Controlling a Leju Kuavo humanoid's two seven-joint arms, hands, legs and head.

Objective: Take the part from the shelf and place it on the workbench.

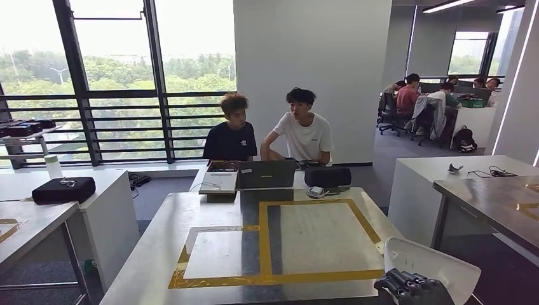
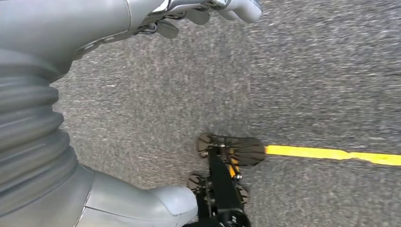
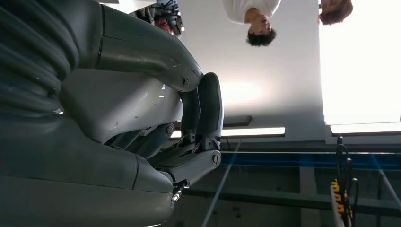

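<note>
Right hand grips the white part, dark fingers wrapped over its edge, above the counter's near right corner (by the yellow-taped zone). Left hand hangs over the floor, its fingers' state unclear.

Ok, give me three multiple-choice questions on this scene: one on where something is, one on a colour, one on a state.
1. Where is the laptop?
A. at the workbench's far end
B. on the floor
C. on the windowsill

2. What colour is the tape on the workbench?
A. red
B. yellow
C. blue

3. What is the right hand doing?
A. hanging empty
B. pressing the laptop
C. holding the white part

Answers:
1 A, it stands in front of the two seated people.
2 B, yellow strips frame two rectangles.
3 C, dark fingers grip the part's lower edge.
</note>
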